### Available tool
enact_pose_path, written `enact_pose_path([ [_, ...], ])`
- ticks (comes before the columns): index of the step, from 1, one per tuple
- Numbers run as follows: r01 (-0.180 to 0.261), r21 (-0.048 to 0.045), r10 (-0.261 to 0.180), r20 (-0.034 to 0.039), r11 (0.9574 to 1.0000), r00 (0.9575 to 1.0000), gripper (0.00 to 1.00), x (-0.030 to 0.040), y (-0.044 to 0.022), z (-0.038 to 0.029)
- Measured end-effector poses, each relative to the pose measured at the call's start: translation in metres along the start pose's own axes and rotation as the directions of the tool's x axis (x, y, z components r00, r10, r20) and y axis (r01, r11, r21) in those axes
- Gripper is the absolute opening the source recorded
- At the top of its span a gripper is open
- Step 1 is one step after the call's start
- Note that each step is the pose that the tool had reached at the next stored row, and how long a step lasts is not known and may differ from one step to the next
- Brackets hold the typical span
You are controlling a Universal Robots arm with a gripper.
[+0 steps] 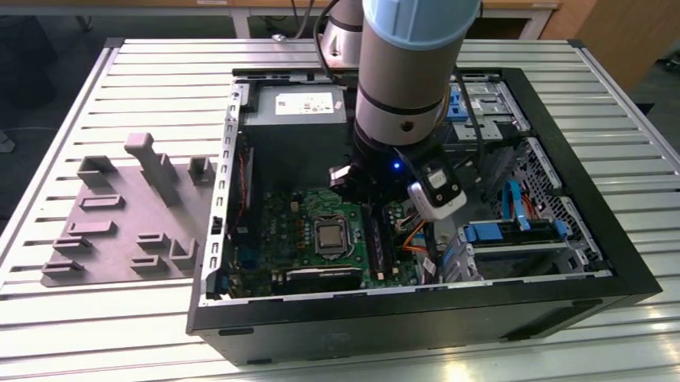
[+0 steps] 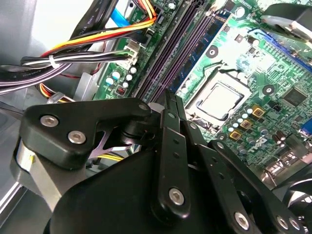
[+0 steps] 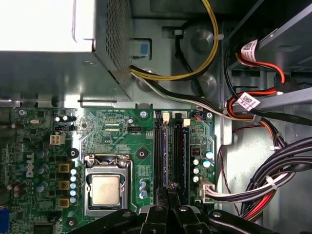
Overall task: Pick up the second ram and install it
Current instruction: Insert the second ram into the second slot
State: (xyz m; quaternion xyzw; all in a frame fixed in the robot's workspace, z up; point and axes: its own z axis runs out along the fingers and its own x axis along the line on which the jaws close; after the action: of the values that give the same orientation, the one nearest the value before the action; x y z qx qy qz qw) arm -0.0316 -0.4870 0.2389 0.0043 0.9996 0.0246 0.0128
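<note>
A: With the arm lowered inside the open computer case, where does the second ram stand?

B: It seems to be pinched edge-up in the gripper, whose fingers are pressed together on a thin dark strip. In the first wrist view that strip sits right over the memory slots, just to the right of the processor socket. How much of the stick is seated I cannot tell.

A: So what makes this step go well?

B: In my judgement, keeping the stick parallel to the slot and square over it, then pressing straight down with even force at both ends. Any tilt could bind it against the slot walls.

A: Any hazards nearby?

B: The cable bundle lies to the right of the slots, near the gripper, so it should stay clear of those wires.
</note>
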Motion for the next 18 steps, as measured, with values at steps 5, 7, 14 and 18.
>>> enact_pose_path([
  [5,0.000,-0.0003,0.000,0.0000,1.0000,1.0000,0.11,-0.0004,-0.0001,0.0022],
  [7,0.000,-0.0002,0.000,-0.0001,1.0000,1.0000,0.11,-0.0009,-0.0002,0.0033],
  [14,0.000,-0.0008,0.000,-0.0001,1.0000,1.0000,0.11,-0.0016,-0.0003,0.0055],
  [18,0.000,-0.0014,0.000,0.0001,1.0000,1.0000,0.11,-0.0016,-0.0003,0.0063],
])
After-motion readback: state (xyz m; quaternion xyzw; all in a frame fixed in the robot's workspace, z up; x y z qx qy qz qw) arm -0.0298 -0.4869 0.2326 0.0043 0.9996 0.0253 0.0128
